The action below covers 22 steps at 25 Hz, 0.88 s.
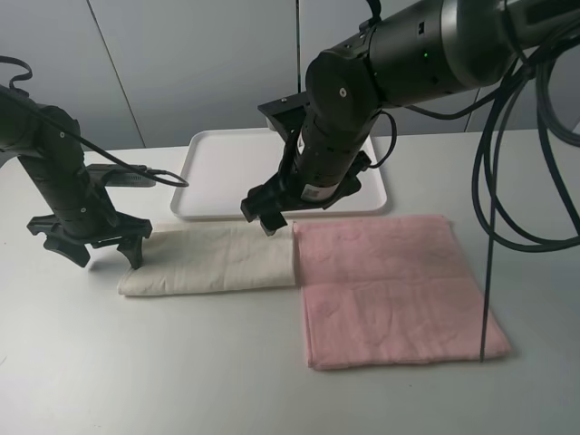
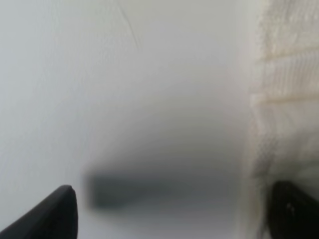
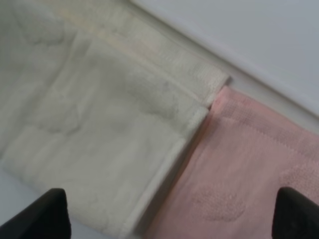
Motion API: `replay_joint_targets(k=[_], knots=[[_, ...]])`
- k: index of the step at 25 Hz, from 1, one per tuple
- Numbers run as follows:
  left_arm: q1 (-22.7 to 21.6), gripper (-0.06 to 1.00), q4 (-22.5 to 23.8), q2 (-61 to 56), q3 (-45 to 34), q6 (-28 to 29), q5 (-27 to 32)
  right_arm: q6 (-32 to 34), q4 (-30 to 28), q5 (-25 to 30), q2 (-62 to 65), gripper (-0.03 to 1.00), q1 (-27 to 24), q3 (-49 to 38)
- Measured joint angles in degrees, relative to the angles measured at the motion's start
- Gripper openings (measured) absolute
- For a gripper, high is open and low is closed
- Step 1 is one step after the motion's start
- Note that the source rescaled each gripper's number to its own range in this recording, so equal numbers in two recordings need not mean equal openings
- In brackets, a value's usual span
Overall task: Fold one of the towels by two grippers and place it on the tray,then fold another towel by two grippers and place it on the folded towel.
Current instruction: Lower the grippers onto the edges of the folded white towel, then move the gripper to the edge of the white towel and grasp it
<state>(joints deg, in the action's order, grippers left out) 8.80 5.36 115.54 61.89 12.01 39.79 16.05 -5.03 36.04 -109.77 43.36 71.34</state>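
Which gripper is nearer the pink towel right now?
Right. The right gripper is above the spot where the cream towel borders the pink towel. The left gripper is at the cream towel's far end, away from the pink one.

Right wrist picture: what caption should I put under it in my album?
A folded cream towel lying right beside a pink towel.

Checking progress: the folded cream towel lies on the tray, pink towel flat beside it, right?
No: the exterior high view shows the folded cream towel on the table in front of the tray, not on it. The pink towel lies flat beside it.
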Motion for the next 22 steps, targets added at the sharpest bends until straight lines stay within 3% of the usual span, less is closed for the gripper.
replay_joint_targets(k=[14,22], knots=[[0.0,0.99,5.8,0.0,0.1,3.1,2.7,-0.6,1.0,0.0,0.0,0.87,0.0,0.0],[-3.2,0.99,6.4,0.0,0.1,2.8,4.4,-6.4,11.8,0.3,-2.3,0.87,0.0,0.6]])
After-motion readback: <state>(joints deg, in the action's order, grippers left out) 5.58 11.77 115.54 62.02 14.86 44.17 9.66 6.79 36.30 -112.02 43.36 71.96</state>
